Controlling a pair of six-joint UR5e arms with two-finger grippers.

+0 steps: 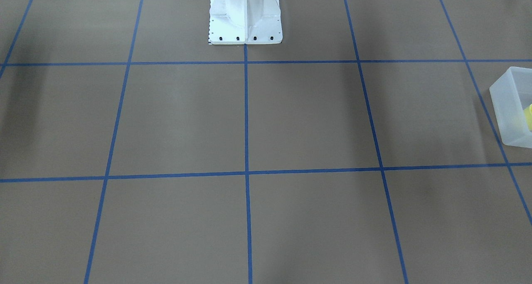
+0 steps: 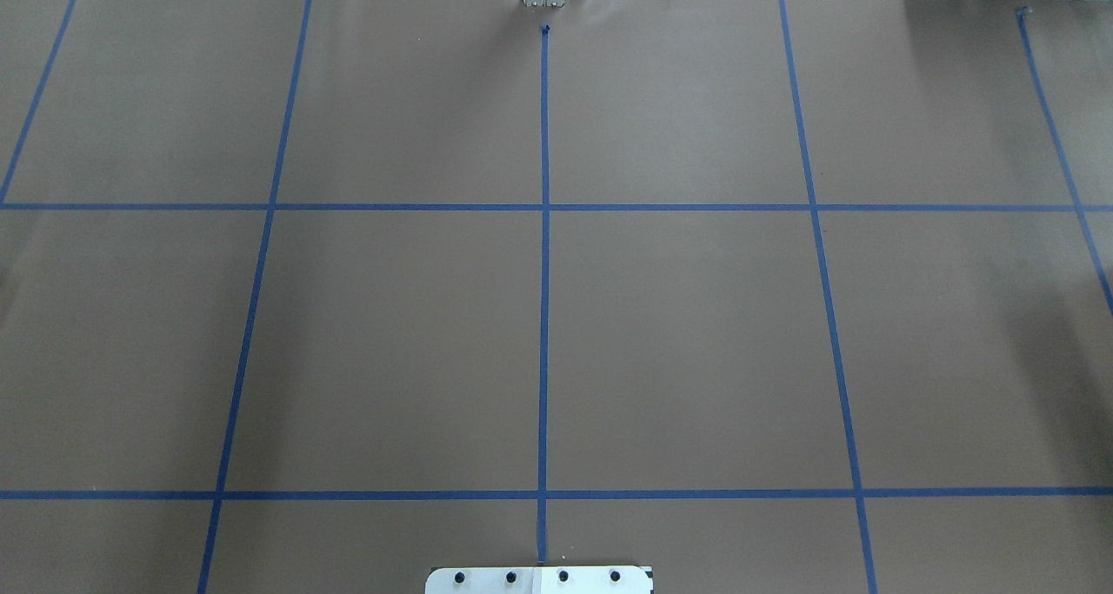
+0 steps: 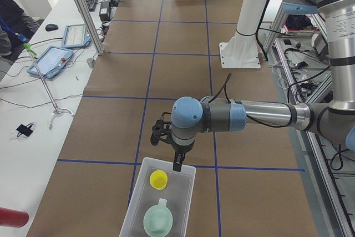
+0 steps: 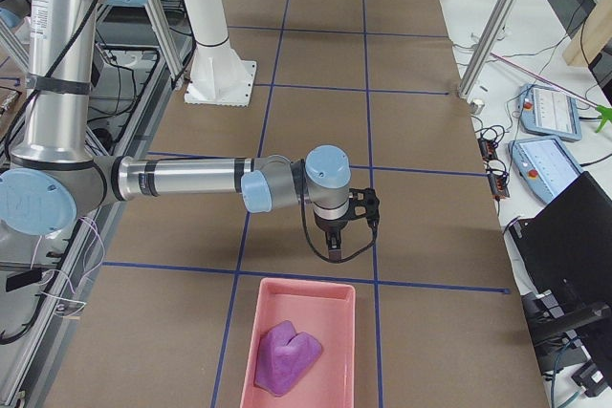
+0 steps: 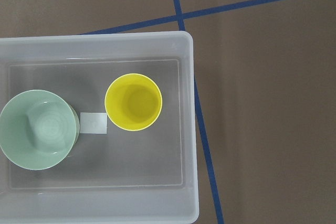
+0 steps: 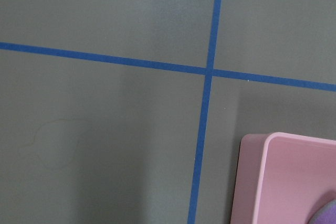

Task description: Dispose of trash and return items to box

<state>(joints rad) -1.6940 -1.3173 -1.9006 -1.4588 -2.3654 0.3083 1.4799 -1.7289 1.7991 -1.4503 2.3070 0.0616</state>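
The frosted white box holds the yellow cup and the mint-green bowl, both upright and side by side. They also show in the exterior left view, with the cup beyond the bowl in the box. My left gripper hangs just over the box's far rim, empty as far as I can see. I cannot tell whether it is open or shut. My right gripper hovers over the table just short of a pink bin. I cannot tell its state either.
The pink bin holds a crumpled purple wad; its corner shows in the right wrist view. The robot's white pedestal stands midway along the table's edge. Blue tape lines grid the brown table. Tablets and poles stand along the operators' side.
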